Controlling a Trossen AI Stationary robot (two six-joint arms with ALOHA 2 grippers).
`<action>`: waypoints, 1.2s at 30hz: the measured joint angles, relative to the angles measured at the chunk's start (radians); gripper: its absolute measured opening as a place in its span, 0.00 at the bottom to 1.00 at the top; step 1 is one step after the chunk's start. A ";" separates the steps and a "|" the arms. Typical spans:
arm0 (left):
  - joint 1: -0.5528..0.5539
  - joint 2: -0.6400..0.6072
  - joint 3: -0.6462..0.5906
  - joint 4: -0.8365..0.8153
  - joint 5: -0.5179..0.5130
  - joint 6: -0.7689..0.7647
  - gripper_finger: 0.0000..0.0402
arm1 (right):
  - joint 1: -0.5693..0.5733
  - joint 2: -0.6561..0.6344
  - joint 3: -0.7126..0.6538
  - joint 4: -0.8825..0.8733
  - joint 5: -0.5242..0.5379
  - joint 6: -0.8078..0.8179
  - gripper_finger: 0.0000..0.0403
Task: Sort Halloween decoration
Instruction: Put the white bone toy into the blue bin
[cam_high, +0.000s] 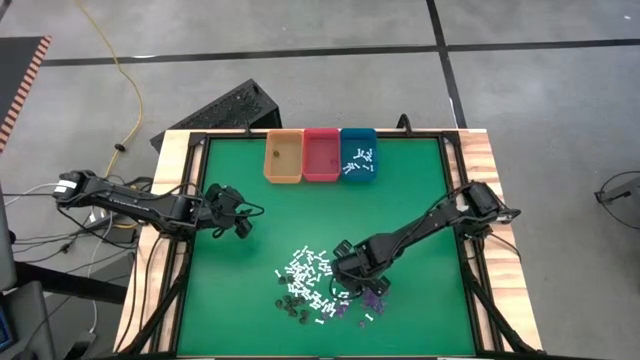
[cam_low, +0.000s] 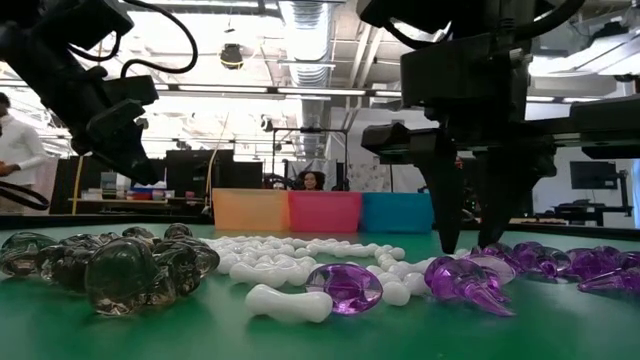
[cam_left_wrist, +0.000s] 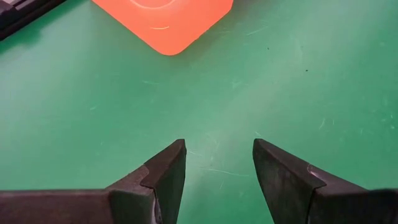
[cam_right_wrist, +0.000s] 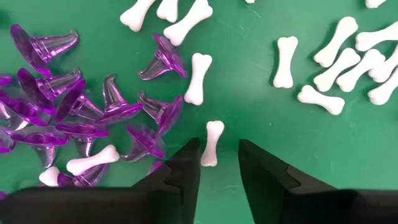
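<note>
On the green table (cam_high: 230, 290), the right gripper (cam_right_wrist: 214, 163) lowers its parted, narrowing fingers around one white bone (cam_right_wrist: 212, 143) beside the purple hats (cam_right_wrist: 74, 106), apparently to lift it, while the left gripper (cam_left_wrist: 217, 163) waits open near the orange bin (cam_left_wrist: 165, 22).
</note>
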 joint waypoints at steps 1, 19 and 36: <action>0.000 0.000 0.000 0.000 0.000 0.000 0.45 | 0.000 0.000 0.002 -0.001 0.000 0.000 0.31; 0.000 0.000 0.000 -0.003 0.000 0.019 0.45 | -0.006 0.000 0.004 -0.003 -0.021 0.100 0.05; 0.000 0.000 0.000 -0.008 0.001 0.023 0.45 | -0.092 -0.019 0.111 -0.098 -0.021 0.159 0.08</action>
